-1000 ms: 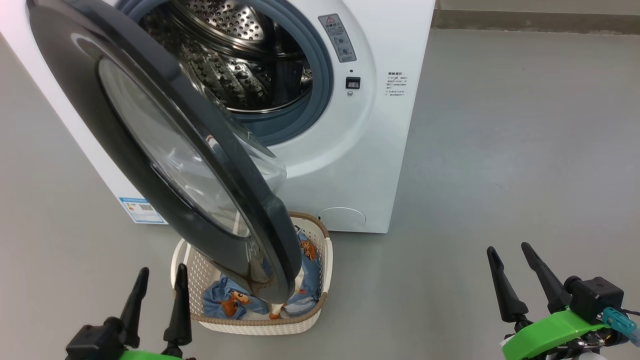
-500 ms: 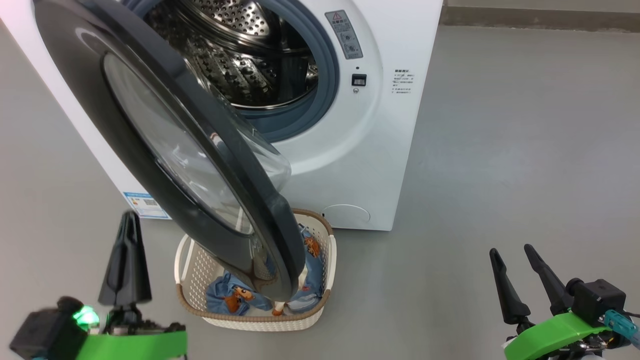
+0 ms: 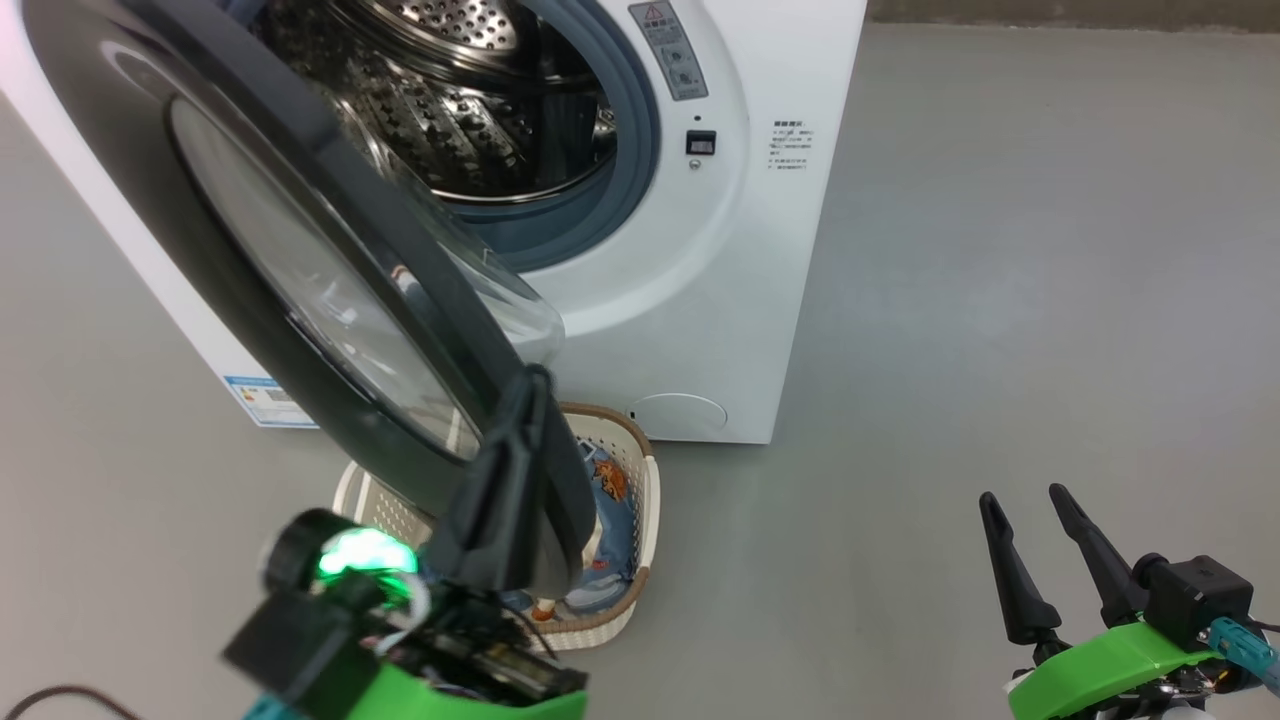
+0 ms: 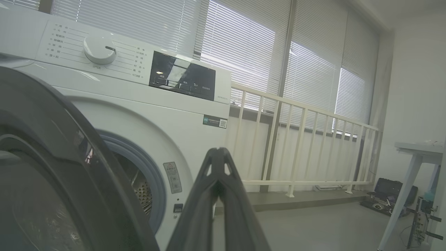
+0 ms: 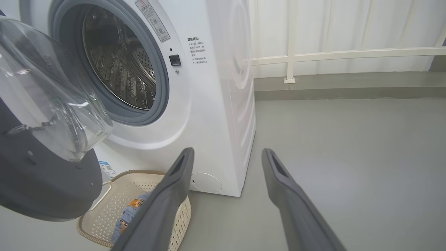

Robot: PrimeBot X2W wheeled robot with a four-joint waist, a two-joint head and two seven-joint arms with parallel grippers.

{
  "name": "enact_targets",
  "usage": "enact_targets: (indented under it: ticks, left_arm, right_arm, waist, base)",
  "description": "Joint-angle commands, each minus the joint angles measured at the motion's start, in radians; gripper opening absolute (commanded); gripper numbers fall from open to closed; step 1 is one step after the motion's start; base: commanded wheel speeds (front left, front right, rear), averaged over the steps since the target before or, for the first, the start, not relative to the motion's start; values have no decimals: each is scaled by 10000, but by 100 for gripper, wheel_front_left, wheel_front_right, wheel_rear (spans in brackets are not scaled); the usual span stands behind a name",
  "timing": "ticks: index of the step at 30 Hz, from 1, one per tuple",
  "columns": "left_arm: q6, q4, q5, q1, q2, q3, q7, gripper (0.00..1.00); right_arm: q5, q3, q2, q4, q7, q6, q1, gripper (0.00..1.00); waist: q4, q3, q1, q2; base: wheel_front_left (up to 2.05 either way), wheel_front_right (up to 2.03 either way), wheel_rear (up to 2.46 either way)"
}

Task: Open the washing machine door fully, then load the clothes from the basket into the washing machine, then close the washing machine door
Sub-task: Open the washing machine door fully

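Left claw (image 3: 528,385) has gone from spread to clenched, holding nothing, and has swung from 8 o'clock in the head view to about 6 o'clock. Its tip now overlaps the lower edge of the door (image 3: 300,280); can't tell if it's touching. In the left wrist view the fingers (image 4: 217,164) sit pressed together, with the door rim filling the 9 o'clock side. The door itself looks unmoved, roughly half open, and it hangs right over the basket (image 3: 650,500), which sits on the floor at 6 o'clock of the washer (image 3: 700,300). The clothes (image 3: 608,478) are in the basket, mostly hidden by the door. The drum (image 3: 450,100) looks empty. Right claw (image 3: 1020,495) hasn't budged, parked at 4 o'clock, spread and empty. My read: we're on step one, and the shut claw is set up as a pusher to sweep the door toward 9 o'clock. No loading until that clears the basket. Watch for the tip sliding off the glossy rim.
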Motion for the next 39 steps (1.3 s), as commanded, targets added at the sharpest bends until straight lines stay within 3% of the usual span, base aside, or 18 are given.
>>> enact_targets:
  ticks: [1,12,19,39]
  left_arm:
    - [23,21,-85,-444,25,88,33,0]
    - [176,3288,-1207,-1672,20,-1390,-448,0]
    - [305,5224,-1757,-2207,19,-1470,-595,0]
    - [299,5915,-1944,-2204,19,-801,-606,0]
  right_arm:
    - [-102,140,-128,-255,-122,54,-258,100]
    - [-208,251,-70,-251,-122,54,-444,100]
    - [-220,291,-69,-250,-122,54,-570,100]
    - [-237,130,-161,-358,-122,54,-626,100]
  waist:
    - [-84,88,0,-1]
    - [-370,351,0,-1]
    - [-368,446,0,-1]
    - [-4,437,0,-1]
  base:
    - [0,0,0]
    - [0,0,0]
    - [0,0,0]
    - [0,0,0]
